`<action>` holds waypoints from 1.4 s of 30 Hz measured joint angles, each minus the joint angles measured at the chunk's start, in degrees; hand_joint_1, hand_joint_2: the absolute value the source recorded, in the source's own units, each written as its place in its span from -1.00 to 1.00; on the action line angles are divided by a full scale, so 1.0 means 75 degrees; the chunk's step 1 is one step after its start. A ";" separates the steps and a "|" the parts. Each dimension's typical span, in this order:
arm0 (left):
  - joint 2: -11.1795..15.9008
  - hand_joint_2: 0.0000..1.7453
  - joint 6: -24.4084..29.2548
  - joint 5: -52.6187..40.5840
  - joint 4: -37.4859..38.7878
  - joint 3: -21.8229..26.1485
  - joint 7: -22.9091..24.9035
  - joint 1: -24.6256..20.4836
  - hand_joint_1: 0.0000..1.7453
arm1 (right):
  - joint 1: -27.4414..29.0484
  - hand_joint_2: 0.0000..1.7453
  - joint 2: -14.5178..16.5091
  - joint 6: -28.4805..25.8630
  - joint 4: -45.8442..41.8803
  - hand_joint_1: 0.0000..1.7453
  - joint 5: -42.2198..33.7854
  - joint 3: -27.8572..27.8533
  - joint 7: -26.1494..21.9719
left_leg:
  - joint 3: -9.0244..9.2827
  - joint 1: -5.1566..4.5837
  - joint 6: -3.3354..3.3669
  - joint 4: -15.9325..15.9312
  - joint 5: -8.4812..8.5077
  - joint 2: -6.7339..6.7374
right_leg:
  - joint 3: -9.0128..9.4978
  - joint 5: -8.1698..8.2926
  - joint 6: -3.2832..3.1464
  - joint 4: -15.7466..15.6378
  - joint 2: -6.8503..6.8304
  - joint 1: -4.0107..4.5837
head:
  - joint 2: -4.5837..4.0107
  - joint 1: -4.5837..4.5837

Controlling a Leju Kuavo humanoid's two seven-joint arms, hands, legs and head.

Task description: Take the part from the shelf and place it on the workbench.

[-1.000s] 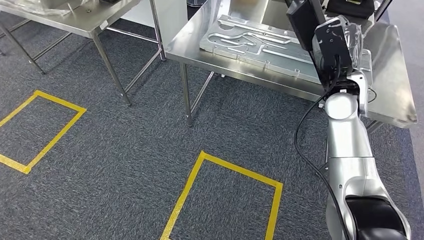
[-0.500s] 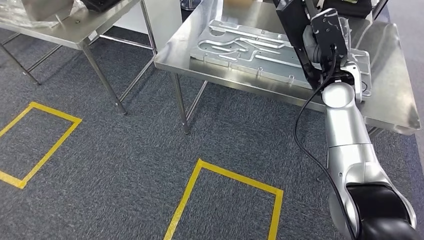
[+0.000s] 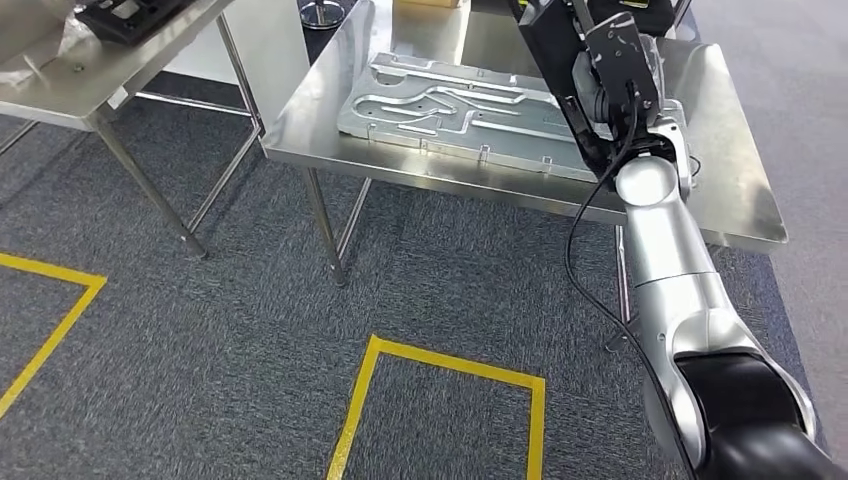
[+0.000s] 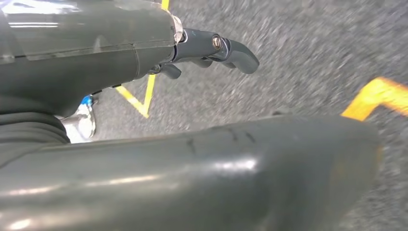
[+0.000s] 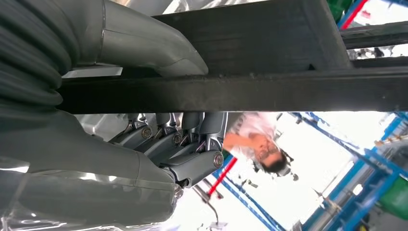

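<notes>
My right hand (image 3: pixel 610 85) is raised over the stainless workbench (image 3: pixel 400 170) and grips a black, frame-like part (image 3: pixel 548 40) that stands steeply tilted above the bench top. In the right wrist view the fingers (image 5: pixel 187 144) wrap under a dark bar of the part (image 5: pixel 240 62) and the thumb presses on its other side. A large grey machined plate (image 3: pixel 450 105) lies flat on the bench, left of the hand. My left hand (image 4: pixel 211 48) hangs over the grey carpet, fingers loosely extended, holding nothing.
A second steel table (image 3: pixel 60 90) stands at the upper left with a black object (image 3: pixel 130 15) on it. Yellow tape squares (image 3: pixel 440 365) mark the carpet in front of the bench. A person (image 5: pixel 260 144) is in the background of the right wrist view.
The whole view has shifted: the camera moved, so the workbench now sits further left and shows more fully. My right hand still holds the black part over the bench.
</notes>
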 joint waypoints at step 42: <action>-0.0104 -1.00 -0.0509 -0.0622 -0.0004 0.0005 -0.0380 0.0083 -1.00 | 0.0332 1.00 0.0080 -0.0335 0.0293 1.00 0.1873 -0.0071 0.0442 | 0.0658 -0.0043 -0.0271 0.0121 -0.0585 0.0055 | -0.0237 0.1203 -0.0360 -0.1234 -0.0154 0.0118 | 0.0000 0.0010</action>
